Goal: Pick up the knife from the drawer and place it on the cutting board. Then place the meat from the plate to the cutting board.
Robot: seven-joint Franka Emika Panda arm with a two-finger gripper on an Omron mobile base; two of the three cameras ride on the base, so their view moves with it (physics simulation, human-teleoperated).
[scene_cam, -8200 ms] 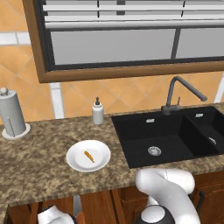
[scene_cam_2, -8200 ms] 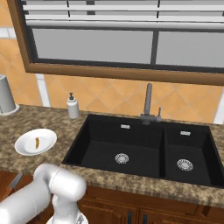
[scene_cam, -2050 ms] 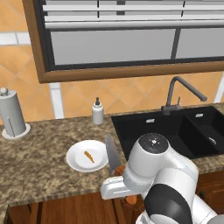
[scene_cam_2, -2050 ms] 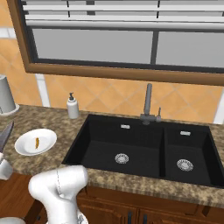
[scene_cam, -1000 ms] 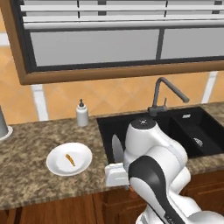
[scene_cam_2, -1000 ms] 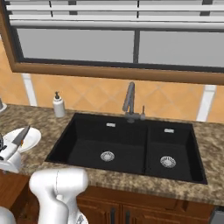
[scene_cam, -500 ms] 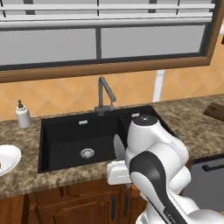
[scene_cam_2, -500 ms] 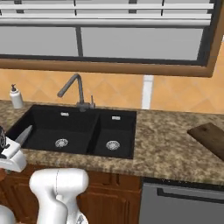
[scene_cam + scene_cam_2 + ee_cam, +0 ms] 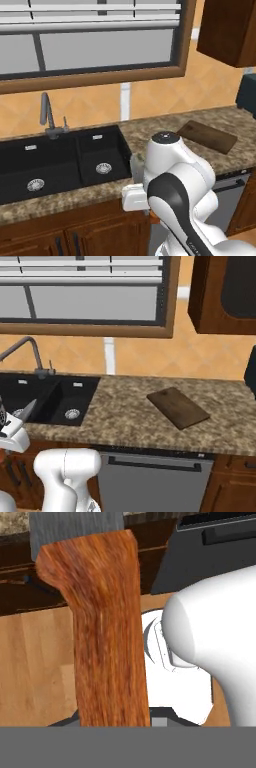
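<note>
My gripper (image 9: pixel 10 428) is shut on the knife, low in front of the counter edge by the sink. In the hand view the orange-red handle (image 9: pixel 107 637) rises between the jaws, with the grey blade (image 9: pixel 75 529) at the top. The blade (image 9: pixel 27 410) points up and to the right in the right base view, and it pokes up behind my arm (image 9: pixel 135 167) in the left base view. The dark brown cutting board (image 9: pixel 177 407) lies flat on the granite counter well to the right of the gripper, also seen from the left (image 9: pixel 207 136). Drawer, plate and meat are out of view.
A black double sink (image 9: pixel 55 165) with a faucet (image 9: pixel 47 115) sits left of the board. A grey dishwasher front (image 9: pixel 150 481) is under the counter. A dark upper cabinet (image 9: pixel 225 291) hangs at the right above a dark appliance (image 9: pixel 247 95).
The whole picture has shifted left: the base has driven right, so the sink slid left and the cutting board came nearer the middle. The knife stays in the gripper.
</note>
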